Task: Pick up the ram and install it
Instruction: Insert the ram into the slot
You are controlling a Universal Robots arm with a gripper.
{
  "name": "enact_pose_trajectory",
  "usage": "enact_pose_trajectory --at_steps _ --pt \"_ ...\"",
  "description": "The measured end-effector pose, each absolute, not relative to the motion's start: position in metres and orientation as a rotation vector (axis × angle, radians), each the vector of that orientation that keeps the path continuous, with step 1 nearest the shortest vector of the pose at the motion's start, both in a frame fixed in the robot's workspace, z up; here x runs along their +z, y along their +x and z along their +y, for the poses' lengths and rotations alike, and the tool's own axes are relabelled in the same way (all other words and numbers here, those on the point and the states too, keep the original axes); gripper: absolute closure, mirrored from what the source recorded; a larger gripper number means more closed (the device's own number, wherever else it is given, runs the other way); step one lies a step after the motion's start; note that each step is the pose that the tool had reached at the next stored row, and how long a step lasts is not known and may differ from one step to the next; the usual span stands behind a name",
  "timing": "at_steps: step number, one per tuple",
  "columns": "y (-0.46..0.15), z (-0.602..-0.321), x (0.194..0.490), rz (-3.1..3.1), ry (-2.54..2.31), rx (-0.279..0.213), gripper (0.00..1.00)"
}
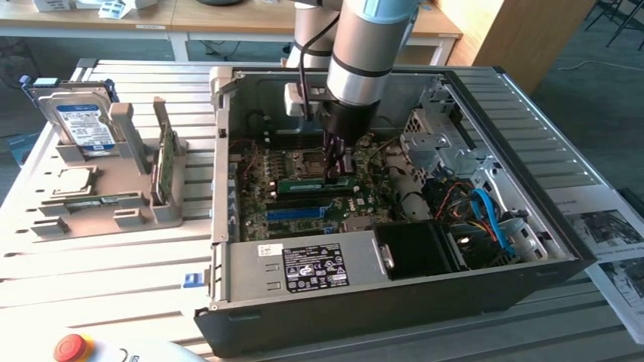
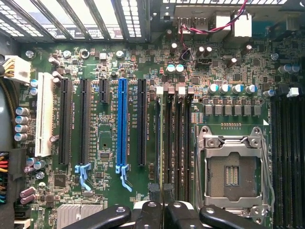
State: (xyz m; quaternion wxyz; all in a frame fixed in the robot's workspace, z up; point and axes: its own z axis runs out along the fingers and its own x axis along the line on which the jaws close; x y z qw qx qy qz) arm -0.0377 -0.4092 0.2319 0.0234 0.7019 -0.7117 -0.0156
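Ram, a long green circuit-board stick (image 1: 307, 183), stood edgewise at six o'clock of the square silver processor socket (image 1: 307, 160), exterior view, pinched between narrow black jaws.

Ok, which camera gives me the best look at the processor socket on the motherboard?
The wrist view. The processor socket faces that camera squarely, its metal frame and empty pin field plain to see. In the exterior view the processor socket is a small square seen at a slant, close beside the gripper.
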Motion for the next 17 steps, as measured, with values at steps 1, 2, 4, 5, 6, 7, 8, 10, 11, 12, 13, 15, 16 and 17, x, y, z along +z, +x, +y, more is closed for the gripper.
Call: enact_pose_trajectory --at_steps 1,2,4,5,6,7,8,10,11,12,13,15,16,17 --pt "-0.0377 -0.4092 0.2316 -2.203 2.173 -0.048 0.88" --pt "-0.0377 -0.4092 0.2314 -2.203 2.173 -0.048 0.88" --pt "-0.0377 -0.4092 0.2315 -2.203 2.173 -0.048 0.88" --pt "-0.0377 -0.4092 0.2314 -2.203 2.173 -0.048 0.88" --pt "-0.0377 -0.4092 0.2312 -2.203 2.173 -0.048 0.88" --pt "-0.0377 -0.4092 0.231 -2.203 2.173 -0.048 0.88" --pt "-0.0377 -0.4092 0.2308 -2.203 2.173 -0.048 0.88" --pt "-0.0377 -0.4092 0.2304 -2.203 2.173 -0.048 0.88" --pt "-0.0377 -0.4093 0.2303 -2.203 2.173 -0.048 0.88" --pt "-0.0377 -0.4092 0.2301 -2.203 2.173 -0.048 0.88" --pt "-0.0377 -0.4092 0.2299 -2.203 2.173 -0.048 0.88" --pt "-0.0377 -0.4092 0.2272 -2.203 2.173 -0.048 0.88" --pt "-0.0377 -0.4092 0.2238 -2.203 2.173 -0.048 0.88" --pt "-0.0377 -0.4092 0.2236 -2.203 2.173 -0.048 0.88"
